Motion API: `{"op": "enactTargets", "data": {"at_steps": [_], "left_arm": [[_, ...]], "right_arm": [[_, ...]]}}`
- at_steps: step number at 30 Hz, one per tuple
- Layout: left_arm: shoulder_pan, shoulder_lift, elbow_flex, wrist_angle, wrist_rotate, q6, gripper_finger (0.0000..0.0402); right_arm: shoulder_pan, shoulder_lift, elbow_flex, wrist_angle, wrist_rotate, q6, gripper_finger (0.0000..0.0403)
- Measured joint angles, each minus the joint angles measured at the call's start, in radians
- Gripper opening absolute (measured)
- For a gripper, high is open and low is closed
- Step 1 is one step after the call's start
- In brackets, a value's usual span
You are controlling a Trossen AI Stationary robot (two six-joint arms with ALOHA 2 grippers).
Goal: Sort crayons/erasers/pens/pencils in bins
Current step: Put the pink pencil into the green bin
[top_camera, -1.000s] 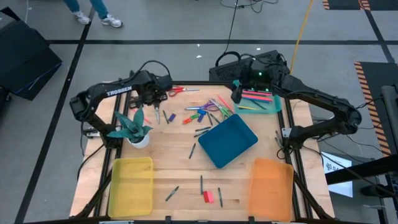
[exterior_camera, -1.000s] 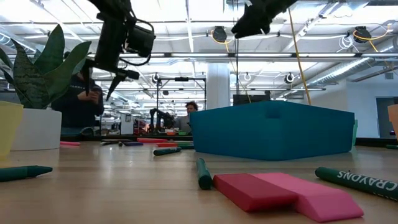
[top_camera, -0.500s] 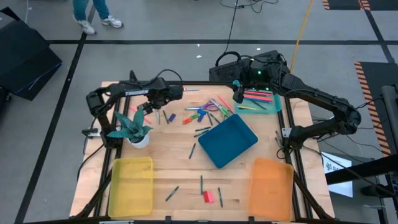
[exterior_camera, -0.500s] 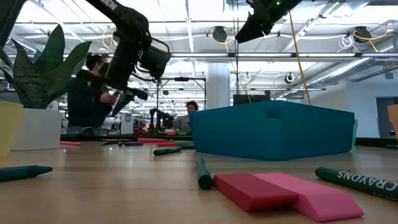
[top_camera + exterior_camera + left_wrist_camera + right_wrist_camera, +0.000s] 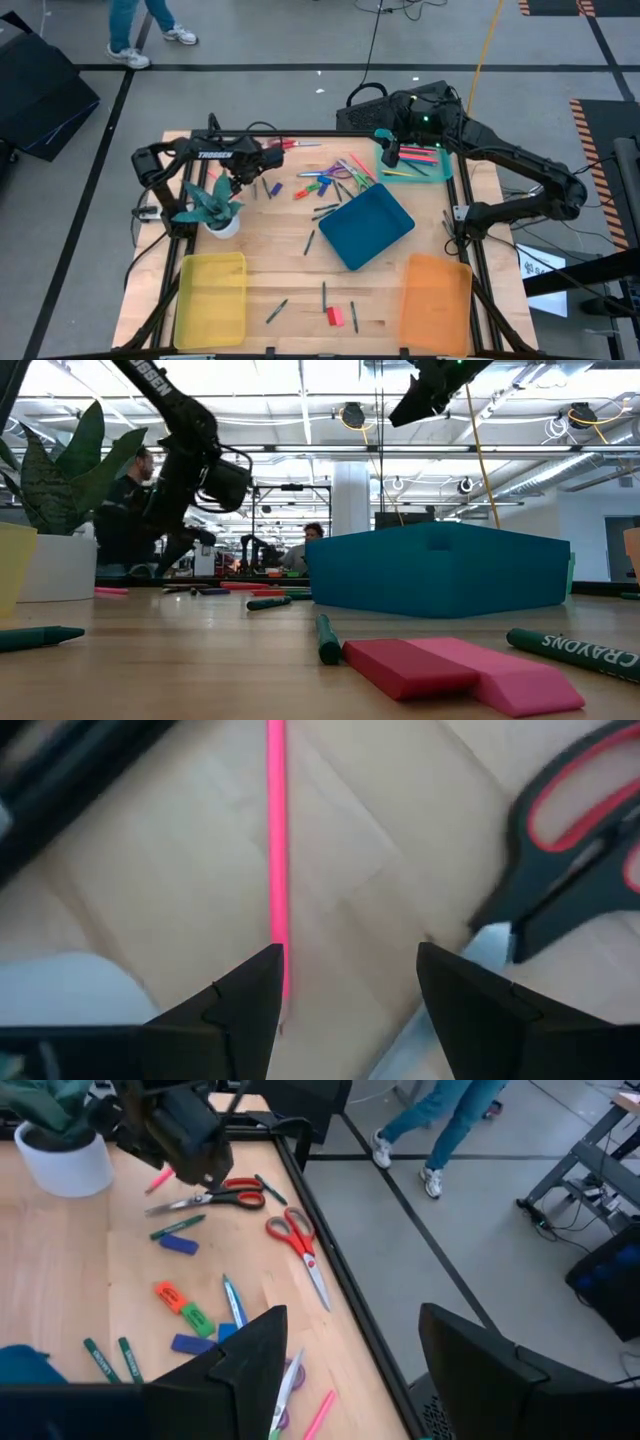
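Observation:
My left gripper point(image 5: 233, 180) hangs open low over the far left of the table, beside the plant pot point(image 5: 222, 226). A pink stick point(image 5: 277, 840) lies on the wood just beside one fingertip, with nothing between the fingers. My right gripper point(image 5: 390, 157) is open and empty above the teal bin point(image 5: 440, 168), which holds several sticks. The dark blue bin point(image 5: 368, 226) sits mid-table. The yellow bin point(image 5: 210, 300) and orange bin point(image 5: 436, 298) stand at the near edge. A red and a pink eraser point(image 5: 335, 316) lie near the front, and more erasers point(image 5: 185, 1308) among the far pile.
Black-and-red scissors point(image 5: 575, 850) lie close to my left gripper, and red scissors point(image 5: 298, 1245) lie by the far edge. Crayons and pens are scattered between the pile point(image 5: 330, 185) and the near edge point(image 5: 322, 295). A person point(image 5: 140, 20) walks beyond the table.
My left gripper has turned and gone almost straight down, stopping low beside the plant pot. My right gripper has shifted a little toward the right edge, over the teal bin. Nothing on the table has moved.

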State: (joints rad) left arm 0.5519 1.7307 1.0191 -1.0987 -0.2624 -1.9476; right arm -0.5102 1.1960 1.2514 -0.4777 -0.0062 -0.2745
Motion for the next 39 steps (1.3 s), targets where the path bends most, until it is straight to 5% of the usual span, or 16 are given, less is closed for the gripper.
{"op": "enactTargets", "data": {"at_steps": [10, 17, 21, 30, 39], "left_arm": [[0.079, -0.170, -0.198, 0.060, -0.007, 0.092, 0.0232], [0.130, -0.179, -0.304, 0.312, -0.029, 0.173, 0.0227], [0.148, -0.174, -0.335, 0.351, -0.035, 0.156, 0.0186], [0.134, -0.170, -0.343, 0.441, -0.116, 0.269, 0.0023], [0.052, -0.165, -0.344, 0.564, -0.177, 0.335, 0.0040]], "right_arm": [[0.000, -0.011, -0.080, 0.005, -0.002, 0.000, 0.0222], [0.000, -0.010, -0.080, 0.058, -0.001, -0.010, 0.0222], [0.000, -0.010, -0.080, 0.079, 0.001, -0.032, 0.0222], [-0.001, -0.010, -0.080, 0.096, 0.004, -0.028, 0.0222], [-0.002, -0.010, -0.080, 0.090, 0.030, -0.007, 0.0222]]}}
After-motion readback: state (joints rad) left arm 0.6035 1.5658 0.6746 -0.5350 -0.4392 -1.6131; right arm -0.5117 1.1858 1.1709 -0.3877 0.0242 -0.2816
